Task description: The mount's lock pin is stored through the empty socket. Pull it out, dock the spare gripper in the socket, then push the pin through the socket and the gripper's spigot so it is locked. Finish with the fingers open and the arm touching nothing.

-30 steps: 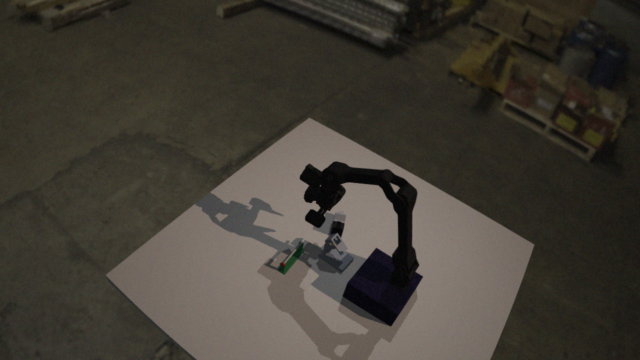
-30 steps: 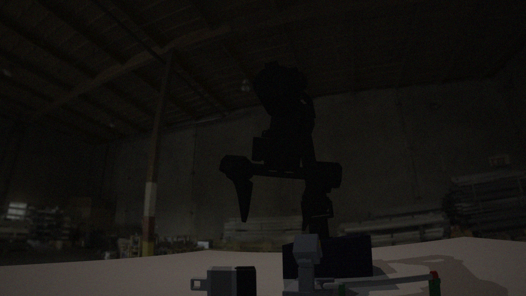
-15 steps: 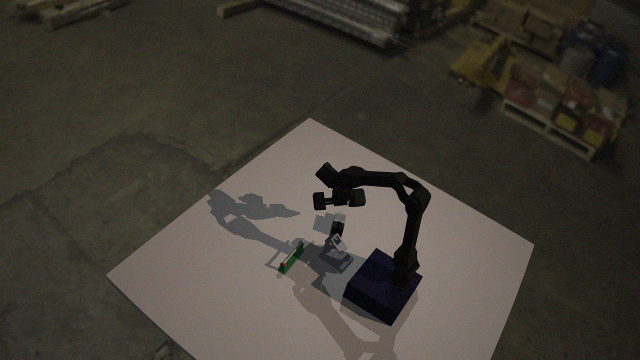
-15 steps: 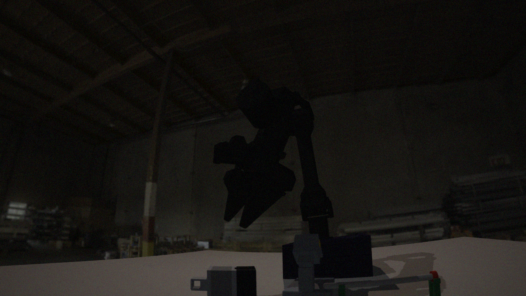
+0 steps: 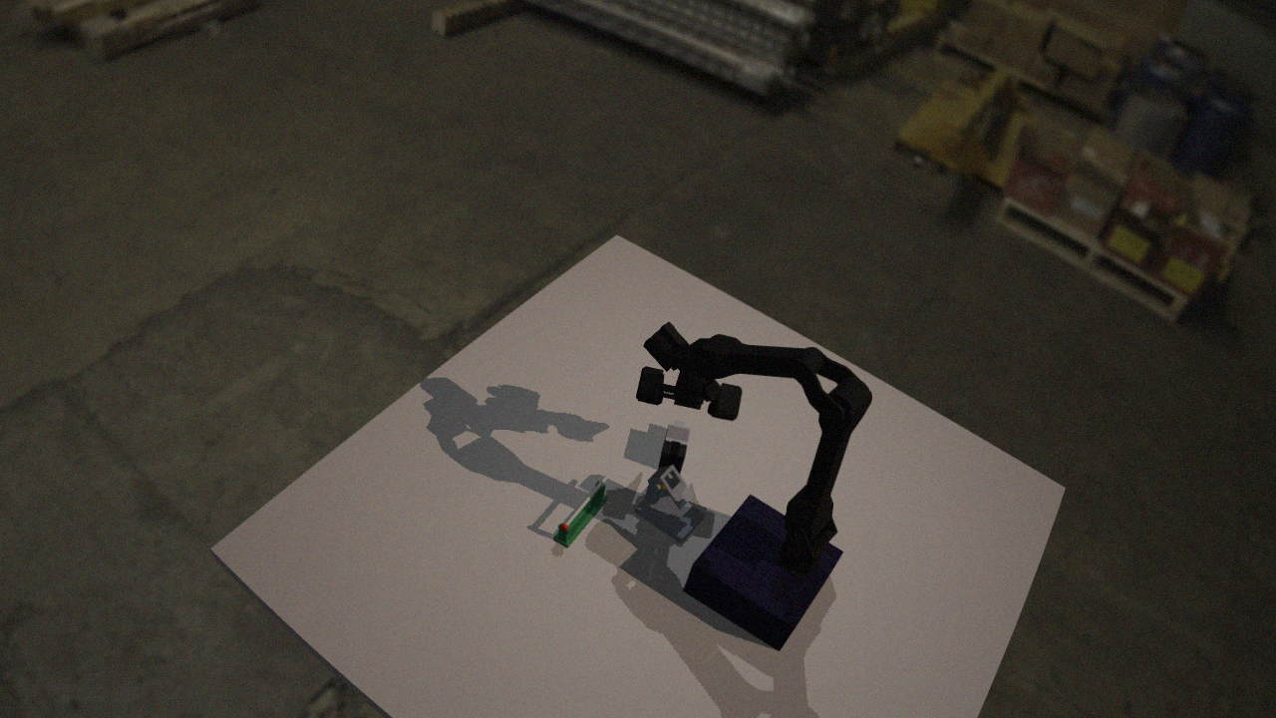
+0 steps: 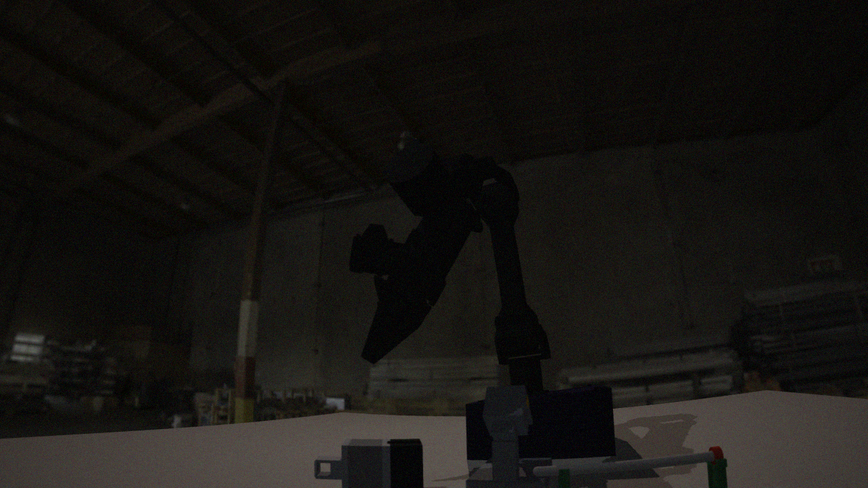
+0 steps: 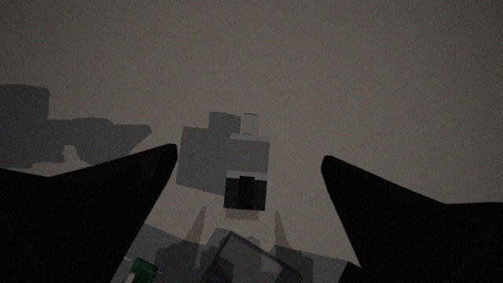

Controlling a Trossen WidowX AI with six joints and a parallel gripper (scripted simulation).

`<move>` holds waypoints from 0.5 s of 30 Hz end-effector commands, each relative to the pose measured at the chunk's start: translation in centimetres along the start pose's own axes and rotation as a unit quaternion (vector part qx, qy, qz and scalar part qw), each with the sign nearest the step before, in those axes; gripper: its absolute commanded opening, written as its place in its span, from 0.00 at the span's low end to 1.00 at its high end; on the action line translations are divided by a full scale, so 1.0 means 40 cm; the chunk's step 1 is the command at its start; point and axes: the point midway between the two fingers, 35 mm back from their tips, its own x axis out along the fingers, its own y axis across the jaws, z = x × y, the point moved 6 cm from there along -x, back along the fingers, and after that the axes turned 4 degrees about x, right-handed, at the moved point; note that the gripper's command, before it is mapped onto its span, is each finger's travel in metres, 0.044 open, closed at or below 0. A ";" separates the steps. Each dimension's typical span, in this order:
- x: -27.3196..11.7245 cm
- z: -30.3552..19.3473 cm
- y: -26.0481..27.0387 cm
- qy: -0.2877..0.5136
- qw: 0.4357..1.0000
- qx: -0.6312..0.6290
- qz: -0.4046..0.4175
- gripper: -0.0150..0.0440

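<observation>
My gripper [image 5: 688, 399] [image 6: 371, 356] [image 7: 251, 156] is open and empty, high above the table. In the wrist view the spare gripper [image 5: 674, 437] [image 6: 365, 465] [image 7: 248, 156], a grey block with black jaws and a holed spigot, shows between and beyond my fingertips. It stands on the table, apart from the grey mount [image 5: 667, 489] [image 6: 506, 413] [image 7: 245, 255] with its tilted socket. No pin shows in the socket. The lock pin [image 6: 637, 463], a pale rod with a red head [image 5: 563, 528] [image 6: 716, 453], lies along the green cradle [image 5: 585, 519] [image 6: 717, 474] [image 7: 145, 269].
The arm's dark purple base block [image 5: 767, 571] [image 6: 573, 421] stands close to the mount. The cradle lies on the mount's other side. The arm arches over from the base, and its shadows fall across the pale table [image 5: 374, 553].
</observation>
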 end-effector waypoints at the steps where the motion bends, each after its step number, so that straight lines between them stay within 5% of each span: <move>1: 0.014 -0.004 -0.002 -0.005 1.000 0.007 0.001 1.00; 8: 0.135 -0.065 -0.002 -0.005 1.000 0.007 0.001 1.00; 15: 0.156 -0.079 -0.006 -0.005 1.000 0.007 0.001 1.00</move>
